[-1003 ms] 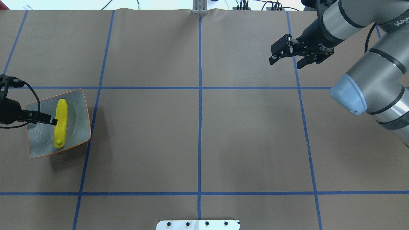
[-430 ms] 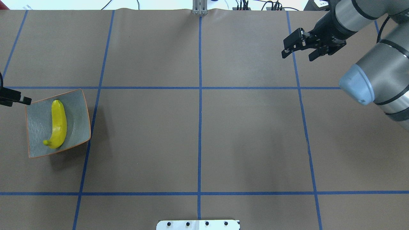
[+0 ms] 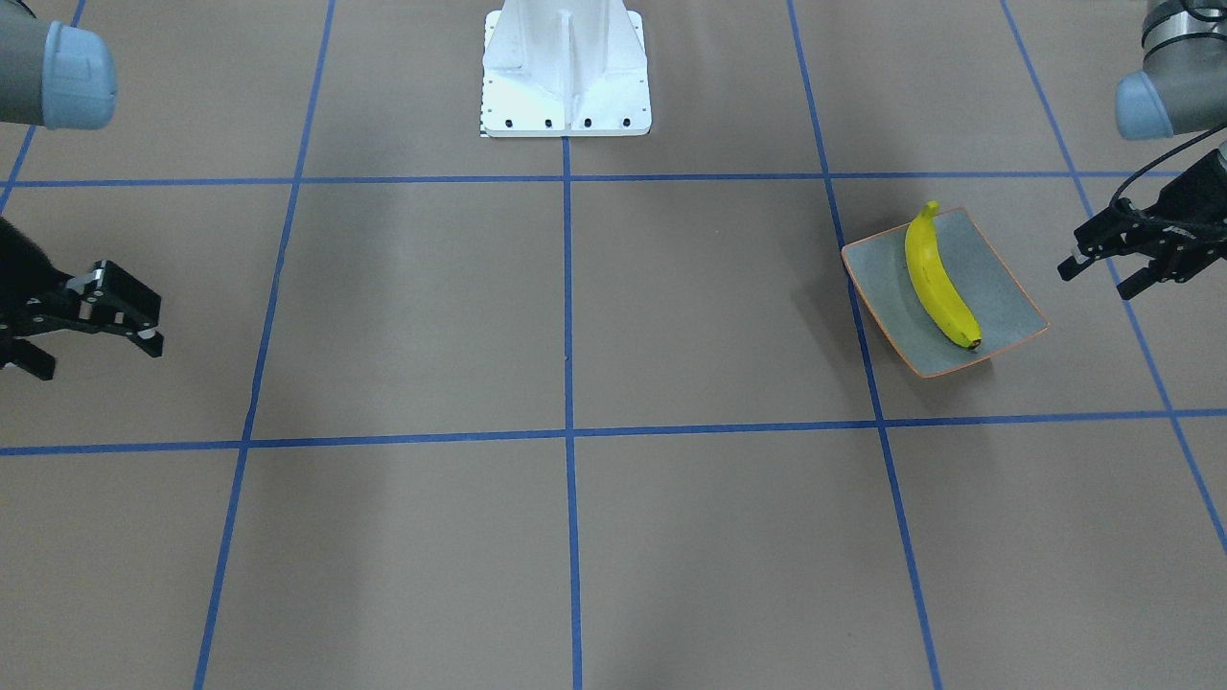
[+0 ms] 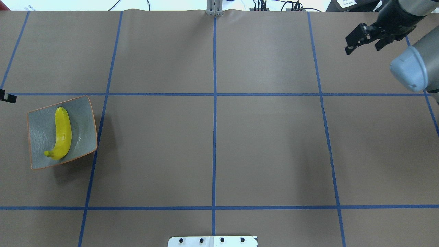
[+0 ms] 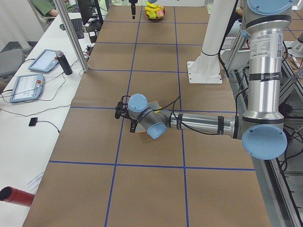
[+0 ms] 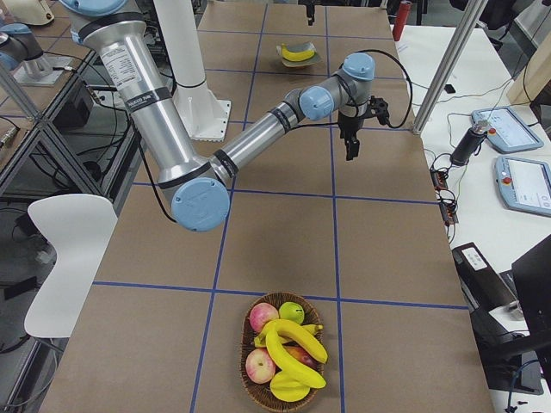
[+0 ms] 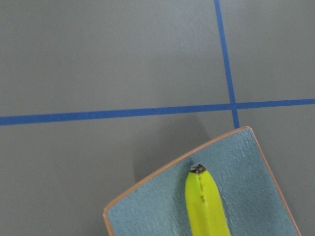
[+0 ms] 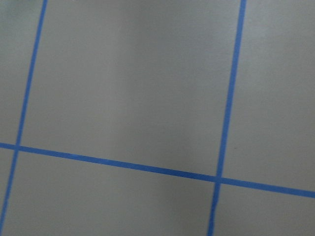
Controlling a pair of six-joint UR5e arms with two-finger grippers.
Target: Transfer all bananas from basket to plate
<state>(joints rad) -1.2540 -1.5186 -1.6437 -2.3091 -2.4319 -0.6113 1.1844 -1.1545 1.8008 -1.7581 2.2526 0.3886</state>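
I'm looking down from the overhead camera and the plate (image 4: pixel 82 127) is sitting at about 9 o'clock on the table (image 4: pixel 267 144), with one banana (image 4: pixel 62 132) lying inside it. It is running from 12 to 6, dark tip at 12 and stem curling toward 7. The left wrist camera is showing me that dark tip and two corners of the plate, with blue tape lines (image 7: pixel 113 113) crossing just beyond it. On the front-facing camera the left gripper (image 3: pixel 1098 278) is hanging at 3 o'clock from the plate, clear of the rim. Its jaws are standing apart and gripping nothing. In the overhead view only a sliver of it is poking in at the frame's 9 o'clock edge. The right gripper (image 4: pixel 363 48) is hovering up at 1 o'clock over the table, spread wide and carrying nothing, and its wrist camera is giving me only brown table and tape. From the right-end camera I'm seeing the basket (image 6: pixel 258 394) at 6 o'clock in the frame, well apart from both grippers. The other bananas (image 6: pixel 297 344) are resting in it on top of some apples (image 6: pixel 263 317). I'm not managing an exact count of those bananas.
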